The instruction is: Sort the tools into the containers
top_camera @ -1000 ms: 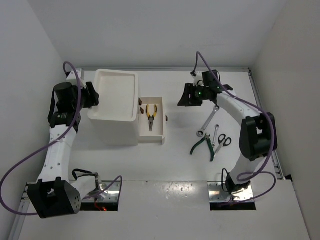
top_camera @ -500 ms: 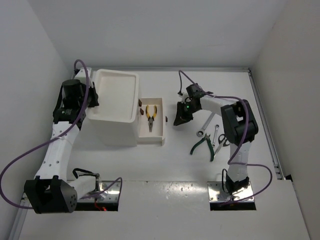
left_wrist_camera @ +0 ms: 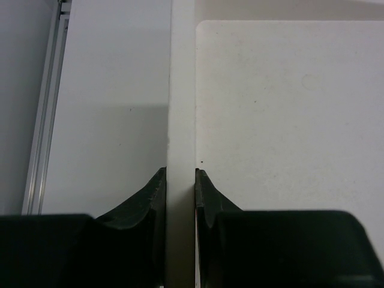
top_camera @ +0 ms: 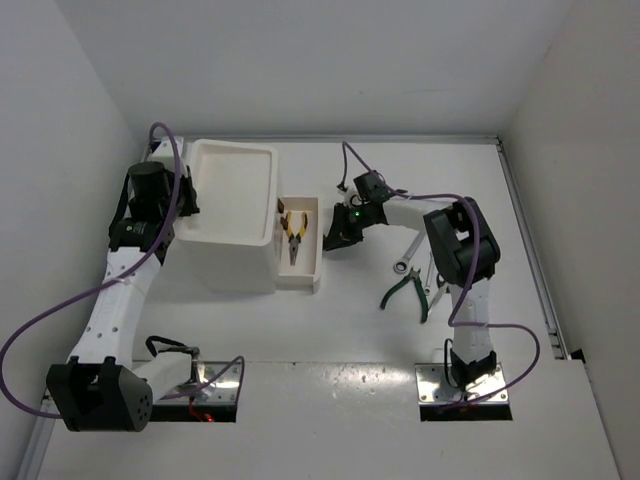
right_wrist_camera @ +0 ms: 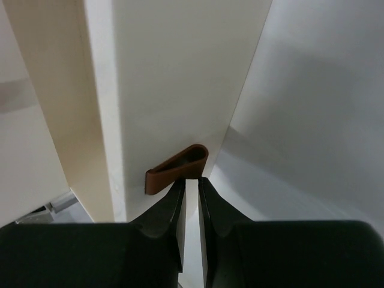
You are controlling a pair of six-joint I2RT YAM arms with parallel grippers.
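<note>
Yellow-handled pliers in the pulled-out white drawer of the tall white plastic box. Left gripper clamped on the box's tray wall; right gripper pressed nearly together, tips at the reddish-brown knob, unclear if pinching it. Looks like a close: push straight along drawer travel, slow, holding the left clamp firm against box skid

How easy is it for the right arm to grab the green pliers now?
Probably yes, but not this instant: the right tool sits at the brown knob of the drawer. The green pliers lie uncovered on the table near that arm.
</note>
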